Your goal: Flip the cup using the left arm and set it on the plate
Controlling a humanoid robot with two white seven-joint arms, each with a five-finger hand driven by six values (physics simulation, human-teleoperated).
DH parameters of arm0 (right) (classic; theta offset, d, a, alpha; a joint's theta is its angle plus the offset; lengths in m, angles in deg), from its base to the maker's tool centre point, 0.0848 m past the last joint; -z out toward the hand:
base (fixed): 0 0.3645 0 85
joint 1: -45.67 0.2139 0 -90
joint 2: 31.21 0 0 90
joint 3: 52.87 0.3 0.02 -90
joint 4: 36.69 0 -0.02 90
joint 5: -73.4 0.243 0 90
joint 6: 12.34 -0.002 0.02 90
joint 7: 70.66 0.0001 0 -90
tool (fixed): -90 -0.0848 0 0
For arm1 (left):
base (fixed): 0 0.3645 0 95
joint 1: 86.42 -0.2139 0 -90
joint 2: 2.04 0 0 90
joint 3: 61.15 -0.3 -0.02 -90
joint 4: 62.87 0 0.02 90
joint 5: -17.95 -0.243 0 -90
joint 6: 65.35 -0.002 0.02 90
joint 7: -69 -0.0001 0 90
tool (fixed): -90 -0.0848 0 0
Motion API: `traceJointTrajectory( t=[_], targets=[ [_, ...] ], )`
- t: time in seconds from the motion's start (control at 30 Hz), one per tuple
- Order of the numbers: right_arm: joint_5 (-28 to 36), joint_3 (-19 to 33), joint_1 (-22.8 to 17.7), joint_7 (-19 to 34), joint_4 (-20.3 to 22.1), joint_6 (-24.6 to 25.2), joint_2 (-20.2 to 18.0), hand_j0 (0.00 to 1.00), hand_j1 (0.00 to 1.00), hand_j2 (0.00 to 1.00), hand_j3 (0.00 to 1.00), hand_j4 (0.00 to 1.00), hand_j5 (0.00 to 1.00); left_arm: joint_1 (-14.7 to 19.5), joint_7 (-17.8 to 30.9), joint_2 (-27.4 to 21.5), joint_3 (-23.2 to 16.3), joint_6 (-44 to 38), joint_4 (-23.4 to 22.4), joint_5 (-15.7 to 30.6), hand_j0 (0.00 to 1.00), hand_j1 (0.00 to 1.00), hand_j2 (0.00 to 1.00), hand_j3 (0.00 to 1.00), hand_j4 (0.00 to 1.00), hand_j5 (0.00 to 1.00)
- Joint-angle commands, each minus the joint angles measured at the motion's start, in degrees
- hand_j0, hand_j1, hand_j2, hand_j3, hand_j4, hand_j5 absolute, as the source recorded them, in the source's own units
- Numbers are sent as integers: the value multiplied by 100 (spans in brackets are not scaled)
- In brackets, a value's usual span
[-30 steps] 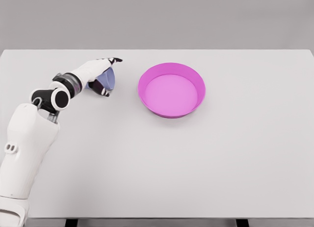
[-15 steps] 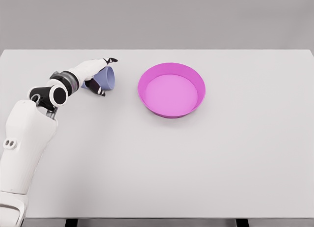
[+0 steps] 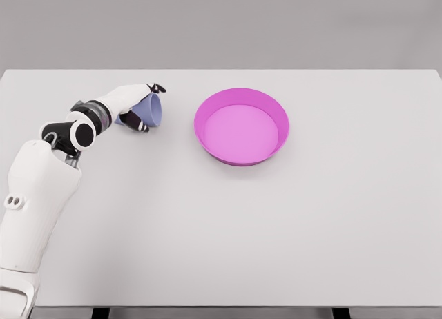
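A pale blue cup [image 3: 150, 112] lies on its side at the table's far left, its mouth turned toward the right. My left hand [image 3: 141, 106] is wrapped around it, dark fingertips [image 3: 158, 88] over the top and the thumb underneath. The white left arm [image 3: 41, 188] reaches in from the lower left. A magenta plate [image 3: 241, 126] with a raised rim sits to the right of the cup, apart from it. The right arm does not show.
The white table [image 3: 228, 229] spans the whole view, its front edge along the bottom. A grey wall stands behind its far edge.
The left hand has closed in on the cup and drawn slightly back to the left; the fingers have curled tighter around it.
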Motion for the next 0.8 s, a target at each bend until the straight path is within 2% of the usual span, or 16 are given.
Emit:
traceJointTrajectory(
  t=[0.0, 0.17, 0.53, 0.77],
  targets=[
    [1, 0, 0, 1, 0, 1, 0, 100, 100, 100, 100, 100, 100, 0, -3, -2, -3, 7, 2, -28, 80, 80, 80, 80, 80, 80],
    [1, 0, 0, 1, 0, 1, 0, 100, 100, 100, 100, 100, 100, 0, -3, -2, -12, -55, 2, -371, 80, 80, 80, 80, 80, 80],
    [1, 0, 0, 1, 0, 1, 0, 100, 100, 100, 100, 100, 100, -18, -3, 7, -12, 15, 81, -292, 73, 73, 73, 73, 73, 73],
    [-8, 0, 0, 1, 0, 1, 0, 100, 100, 100, 100, 100, 100, 105, -3, -2, 49, 279, 107, 323, 73, 73, 73, 73, 73, 73]
  ],
)
